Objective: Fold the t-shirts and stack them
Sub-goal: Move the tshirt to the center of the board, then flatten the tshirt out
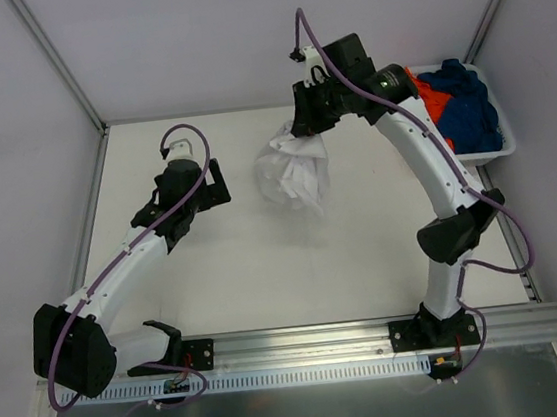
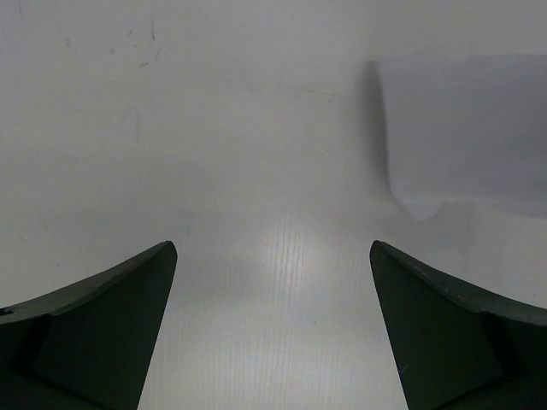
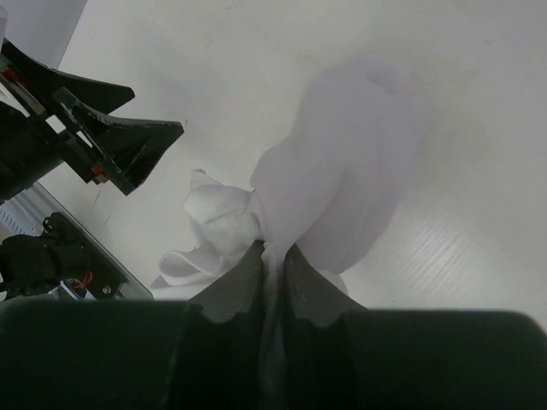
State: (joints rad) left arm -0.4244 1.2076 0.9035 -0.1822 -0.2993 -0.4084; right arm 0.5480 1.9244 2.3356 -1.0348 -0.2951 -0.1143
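White t-shirt (image 1: 294, 171) bunched, hanging from right claw (image 3: 273, 249), which pinches cloth fold above mid-far bench (image 1: 265, 270). We cannot tell whether its lower end touches. Orange t-shirt (image 1: 431, 96) and dark blue t-shirt (image 1: 471, 111) heaped in white basket (image 1: 499, 153), far right corner. Left claw (image 2: 272, 246) spread wide, well apart. Bench smooth, white; walls pale grey. Orange shirt mostly hidden under blue.

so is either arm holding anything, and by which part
The right gripper pinches the white shirt by a bunched fold; which part cannot be told. The left gripper holds nothing.
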